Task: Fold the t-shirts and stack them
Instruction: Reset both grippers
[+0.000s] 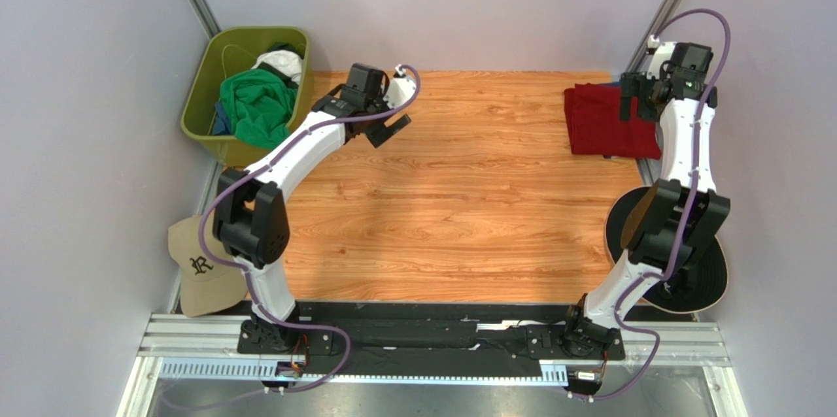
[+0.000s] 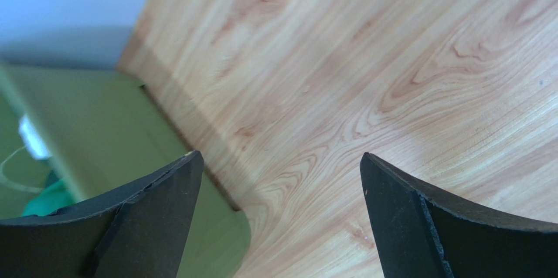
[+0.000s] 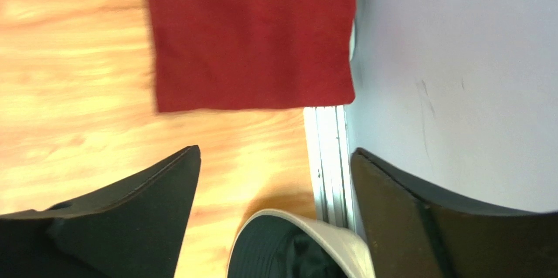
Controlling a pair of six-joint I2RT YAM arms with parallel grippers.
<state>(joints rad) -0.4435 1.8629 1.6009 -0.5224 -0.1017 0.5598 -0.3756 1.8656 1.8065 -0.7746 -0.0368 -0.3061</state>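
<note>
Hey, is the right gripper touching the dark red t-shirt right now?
Apart. In the right wrist view, bare tabletop shows between the open right gripper and the dark red t-shirt.

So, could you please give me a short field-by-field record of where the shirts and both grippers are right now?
red t-shirt: folded into a neat rectangle, far right corner of the table
green t-shirt: crumpled in the olive bin, far left
left gripper: open, empty, over bare wood beside the bin
right gripper: open, empty, by the red t-shirt
tan cap: on the table's near left corner
black hat: near right, partly behind the right arm
</note>
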